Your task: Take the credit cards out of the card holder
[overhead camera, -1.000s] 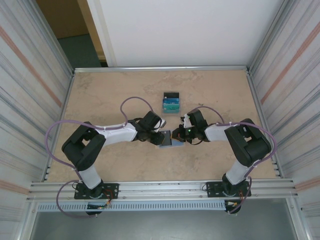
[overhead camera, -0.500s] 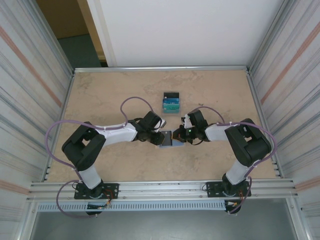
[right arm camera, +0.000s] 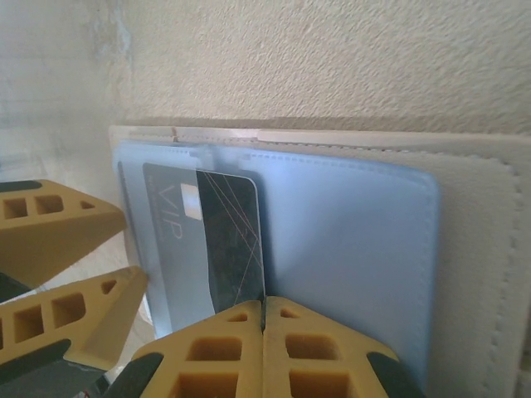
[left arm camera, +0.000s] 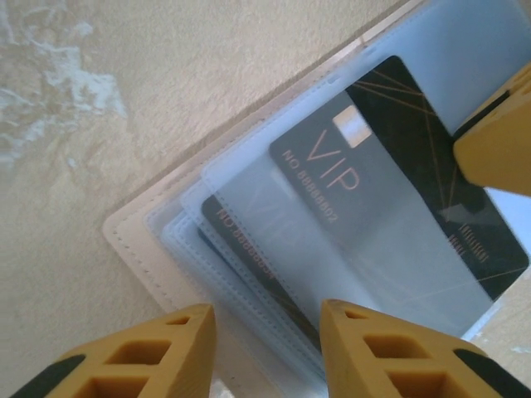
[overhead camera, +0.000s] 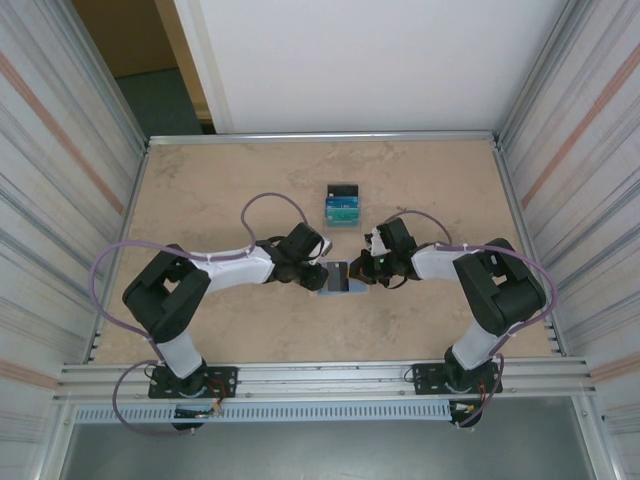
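Both arms reach low and inward, meeting over the open holder (overhead camera: 336, 279) at mid-table. The left gripper (left arm camera: 265, 348) is spread above its sleeves. The right gripper (right arm camera: 264, 319) pinches the partly sleeved black card (right arm camera: 217, 240).

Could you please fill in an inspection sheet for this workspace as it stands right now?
Surface: beige marbled table, no spills seen.
Job's things: card holder lies open between the arms; black VIP card partly out of its clear sleeve; second dark card sits sleeved beneath it; pile of cards lies beyond the holder.
Clutter: nothing seen.
Grippers: left gripper open, at the holder's edge; right gripper shut on the black VIP card's edge.
Cables: purple cables loop along both arms, clear of the cards.
Surroundings: ribbed metal walls, white back panel, rail at the near edge.
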